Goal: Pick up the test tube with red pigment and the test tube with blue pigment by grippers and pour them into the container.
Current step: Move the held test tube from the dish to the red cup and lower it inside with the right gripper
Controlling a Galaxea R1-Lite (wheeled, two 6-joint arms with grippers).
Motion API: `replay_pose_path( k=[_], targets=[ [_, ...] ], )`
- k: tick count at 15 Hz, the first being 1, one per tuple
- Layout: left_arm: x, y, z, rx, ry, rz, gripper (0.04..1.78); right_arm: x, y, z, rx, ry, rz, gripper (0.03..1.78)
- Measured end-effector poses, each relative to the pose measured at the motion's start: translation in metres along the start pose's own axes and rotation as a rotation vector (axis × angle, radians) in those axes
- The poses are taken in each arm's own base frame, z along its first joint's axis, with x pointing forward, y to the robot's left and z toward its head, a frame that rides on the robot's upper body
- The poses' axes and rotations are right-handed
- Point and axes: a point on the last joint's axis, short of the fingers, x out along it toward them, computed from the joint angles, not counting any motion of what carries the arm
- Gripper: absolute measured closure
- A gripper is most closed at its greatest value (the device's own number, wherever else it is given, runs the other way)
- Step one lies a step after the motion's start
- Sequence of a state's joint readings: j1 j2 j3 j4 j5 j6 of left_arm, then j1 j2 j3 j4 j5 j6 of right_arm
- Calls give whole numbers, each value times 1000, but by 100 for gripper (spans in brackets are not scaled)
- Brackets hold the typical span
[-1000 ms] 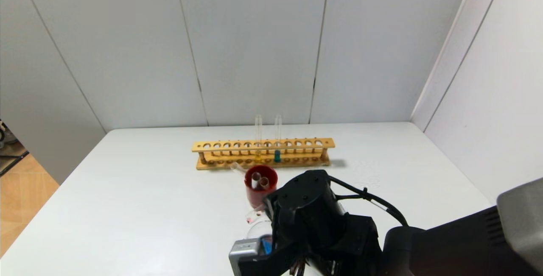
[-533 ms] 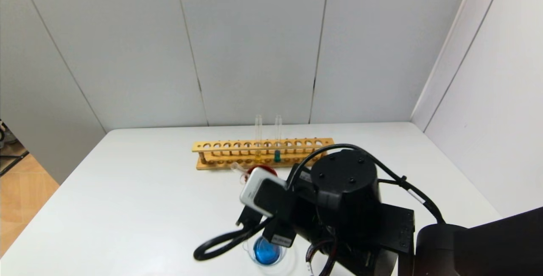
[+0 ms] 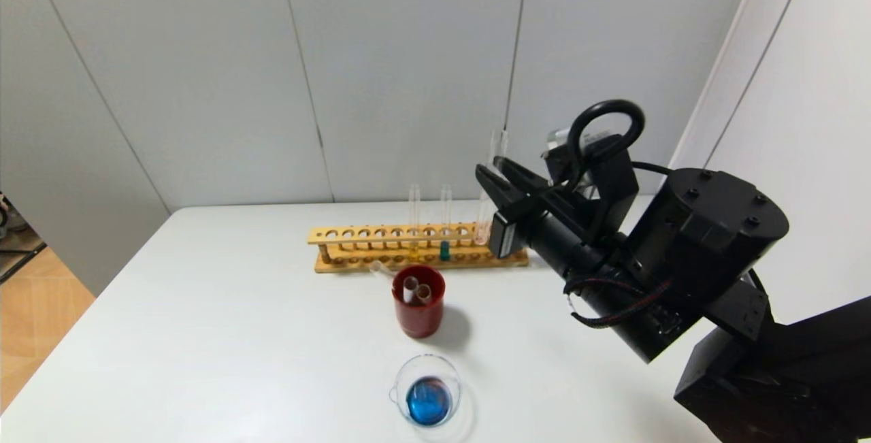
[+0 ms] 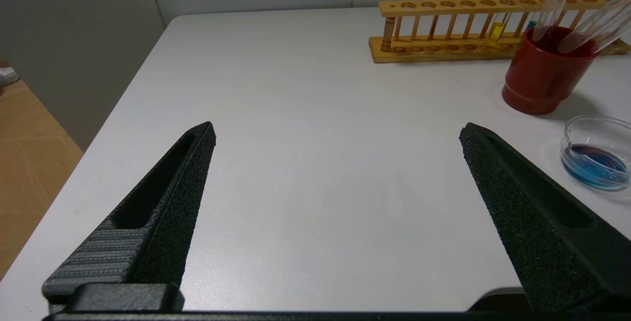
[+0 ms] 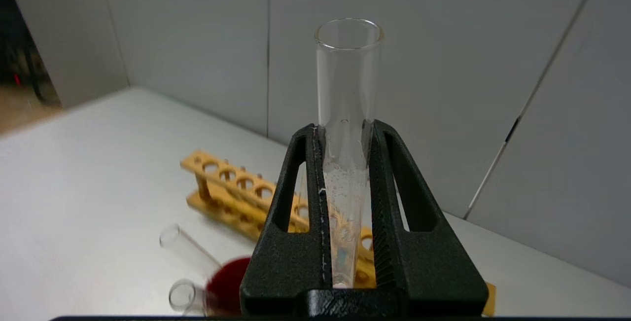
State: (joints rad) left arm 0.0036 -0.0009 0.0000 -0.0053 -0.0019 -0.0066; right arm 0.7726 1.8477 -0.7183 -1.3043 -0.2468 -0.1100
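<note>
Right pincer (image 3: 499,177) is clamped on an upright, nearly emptied tube (image 5: 346,114), held above the right end of the rack (image 3: 381,233). Left pincer (image 4: 335,133) is spread wide over bare bench (image 3: 238,334). Nearer the robot, a red cup (image 3: 418,308) with two tubes is seen, then the beaker (image 3: 427,388) with blue liquid.

The right arm (image 3: 680,273) is bulky matte black, with looping black cable, screw-dotted cap and textured wedge jaws.
</note>
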Motion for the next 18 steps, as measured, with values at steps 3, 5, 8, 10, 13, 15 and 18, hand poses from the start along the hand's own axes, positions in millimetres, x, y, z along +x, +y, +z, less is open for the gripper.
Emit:
replay_pose_path(
  k=[3, 5, 8, 10, 13, 15, 18],
  targets=[
    [0, 0, 0, 1, 0, 0, 7, 4, -11, -2, 148, -2, -35, 149],
    [0, 0, 0, 0, 0, 0, 7, 6, -10, -9, 211, 20, -34, 149],
    [0, 0, 0, 0, 0, 0, 7, 11, -2, -25, 250, 60, -18, 149],
    [0, 0, 0, 0, 0, 0, 7, 17, 5, -37, 258, 85, -6, 149],
    [0, 0, 0, 0, 0, 0, 7, 28, 15, -51, 258, 104, 16, 149],
    [0, 0, 0, 0, 0, 0, 7, 36, 25, -59, 257, 110, 35, 149],
    [0, 0, 0, 1, 0, 0, 7, 46, 37, -70, 257, 120, 58, 149]
  ],
)
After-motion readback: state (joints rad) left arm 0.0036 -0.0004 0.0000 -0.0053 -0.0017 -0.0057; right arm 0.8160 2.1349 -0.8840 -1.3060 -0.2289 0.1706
